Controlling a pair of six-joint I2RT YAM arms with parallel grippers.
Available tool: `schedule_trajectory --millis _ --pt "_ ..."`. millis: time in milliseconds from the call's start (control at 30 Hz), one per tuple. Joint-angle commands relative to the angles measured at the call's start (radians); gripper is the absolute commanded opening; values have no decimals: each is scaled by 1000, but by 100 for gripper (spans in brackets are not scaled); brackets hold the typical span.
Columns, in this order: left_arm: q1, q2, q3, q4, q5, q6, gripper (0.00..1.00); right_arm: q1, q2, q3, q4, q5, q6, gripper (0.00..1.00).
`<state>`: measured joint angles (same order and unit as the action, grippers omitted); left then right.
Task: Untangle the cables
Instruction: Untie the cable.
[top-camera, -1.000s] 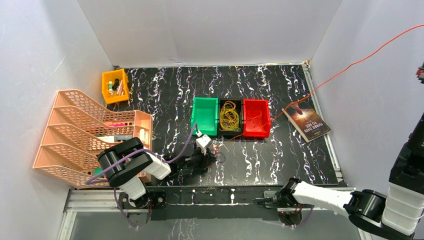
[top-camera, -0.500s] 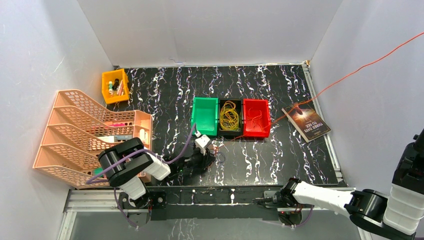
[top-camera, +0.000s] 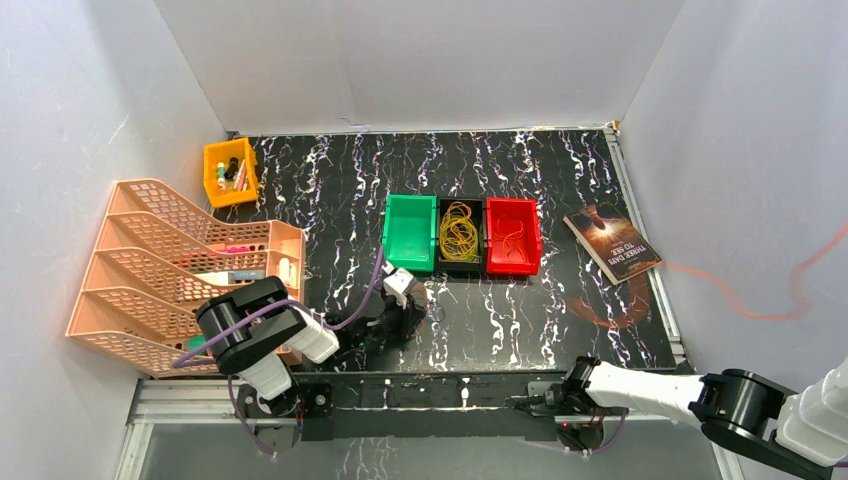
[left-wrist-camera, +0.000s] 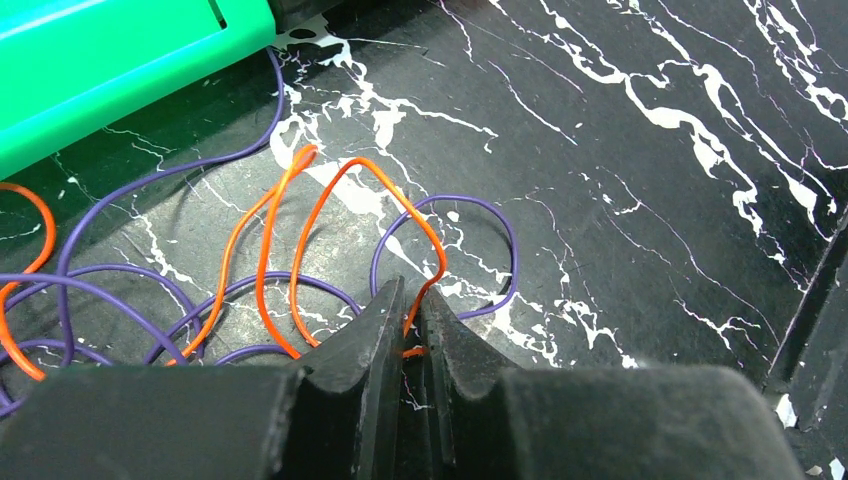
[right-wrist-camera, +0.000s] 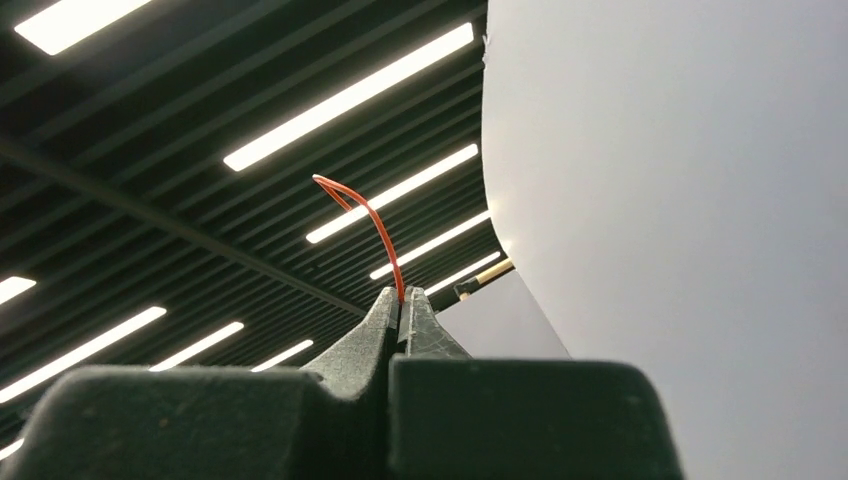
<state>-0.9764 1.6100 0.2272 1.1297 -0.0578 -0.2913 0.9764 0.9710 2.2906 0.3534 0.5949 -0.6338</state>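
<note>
A thin orange cable (left-wrist-camera: 330, 190) loops over the black marbled table among thin purple cable loops (left-wrist-camera: 500, 240), in front of the green bin (left-wrist-camera: 100, 60). My left gripper (left-wrist-camera: 412, 288) sits low on the table (top-camera: 408, 300), its jaws nearly together with a strand of the orange cable pinched between the tips. My right gripper (right-wrist-camera: 403, 295) points up at the ceiling, shut on the end of an orange-red cable (right-wrist-camera: 375, 225). It is outside the top view. A blurred orange-red cable (top-camera: 770, 315) swings in the air at the right. Yellow cables (top-camera: 460, 232) fill the black bin.
The green bin (top-camera: 410, 232), the black bin and a red bin (top-camera: 513, 235) stand in a row mid-table. A book (top-camera: 612, 243) lies to their right. A pink file rack (top-camera: 170, 270) lines the left side, with a small yellow bin (top-camera: 230, 172) behind it.
The orange-red cable, taut from the red bin to the upper right, now hangs slack and blurred low on the right. The right arm has moved sideways. The left jaws have narrowed.
</note>
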Motion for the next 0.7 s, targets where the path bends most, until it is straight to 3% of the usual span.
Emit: schedule_trajectory --millis 0,200,533,667 --pt "4 13 -35 -99 -58 10 12 43 31 11 45 -10 -92 0" --pt "4 4 -24 -100 -30 18 17 104 -15 -106 30 36 -70 0" --pt "3 -158 -14 -107 32 43 53 187 -51 -314 20 163 -46 0" --pt "3 -270 0 -157 76 74 57 207 -74 -352 -37 184 23 0"
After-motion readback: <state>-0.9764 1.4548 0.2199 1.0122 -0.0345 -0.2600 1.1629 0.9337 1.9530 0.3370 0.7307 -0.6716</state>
